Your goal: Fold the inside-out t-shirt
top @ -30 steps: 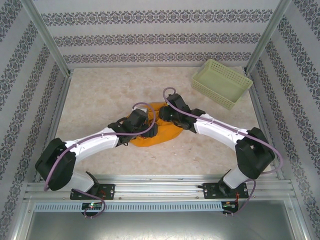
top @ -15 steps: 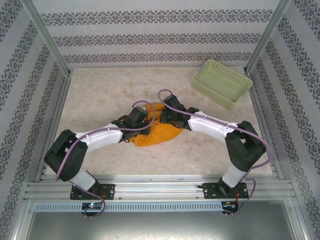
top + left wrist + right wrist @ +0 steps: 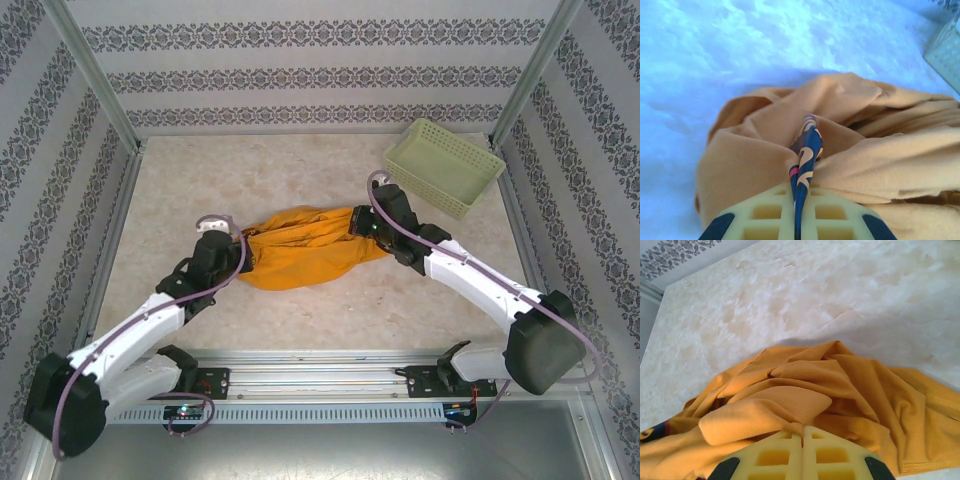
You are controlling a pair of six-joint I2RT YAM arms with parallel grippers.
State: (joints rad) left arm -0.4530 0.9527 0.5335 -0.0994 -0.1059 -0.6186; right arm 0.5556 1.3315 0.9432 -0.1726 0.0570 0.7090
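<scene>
Left claw [image 3: 240, 250] and right claw [image 3: 358, 226], top view: each is clamped on one end of the shirt [image 3: 300, 255]. The orange-yellow shirt is drawn out between them into a bunched, creased band. It runs left to right across the middle of the desk [image 3: 190, 180], well apart from the left and right edges and somewhat nearer the near edge than the far one. At mid-length the band bulges toward the near edge. A pale green basket [image 3: 445, 165] sits askew at the far right corner, apart from the shirt.

Left wrist view: the left claw [image 3: 796, 195] has its two yellow lattice fingers [image 3: 765, 215] pressed together, pinching a fold of the shirt [image 3: 875, 160]. A narrow ridge of dark print [image 3: 807, 145], with orange and red marks, rises out of the pinch. Gathered folds lead away to the right. The desk [image 3: 740, 45] lies beyond, with a shadow along the shirt's far side. A corner of the basket [image 3: 946, 47] shows at upper right.

Right wrist view: the right claw [image 3: 802, 435] is closed with no gap between its fingers, gripping a rolled lip of the shirt [image 3: 850, 380]. Folds fan out to both sides, and a stitched hem [image 3: 937, 399] lies at the right. A patch of print [image 3: 652, 432] shows at the left margin. The desk [image 3: 790, 290] lies beyond, and a patterned wall [image 3: 675, 252] stands at upper left.
</scene>
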